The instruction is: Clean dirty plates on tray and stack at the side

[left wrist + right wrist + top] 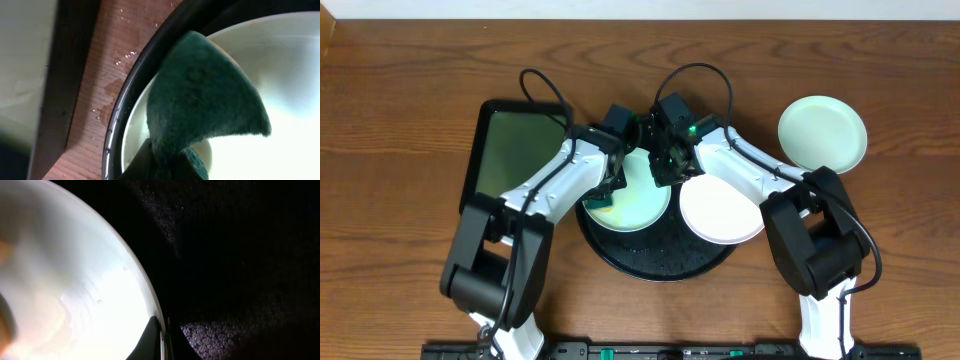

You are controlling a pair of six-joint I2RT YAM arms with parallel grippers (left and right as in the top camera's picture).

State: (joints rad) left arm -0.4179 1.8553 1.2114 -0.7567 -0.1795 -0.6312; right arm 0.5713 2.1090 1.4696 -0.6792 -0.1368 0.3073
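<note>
Green soft sponge (pixel 200 95) clamped in left claw (pixel 167 160), pressed on pale mint round plate (pixel 645 200) inside glossy black round tray (pixel 660 266). Right claw (pixel 162 337) pinched on its rim: stiff, light, likely wet-slick, best held there. White round plate (pixel 720 210) alongside; second mint plate (pixel 823 133) on wooden bench (pixel 400 100).

Left arm (pixel 555 180) and right arm (pixel 740 165) converge, jaws seemingly clamped.
</note>
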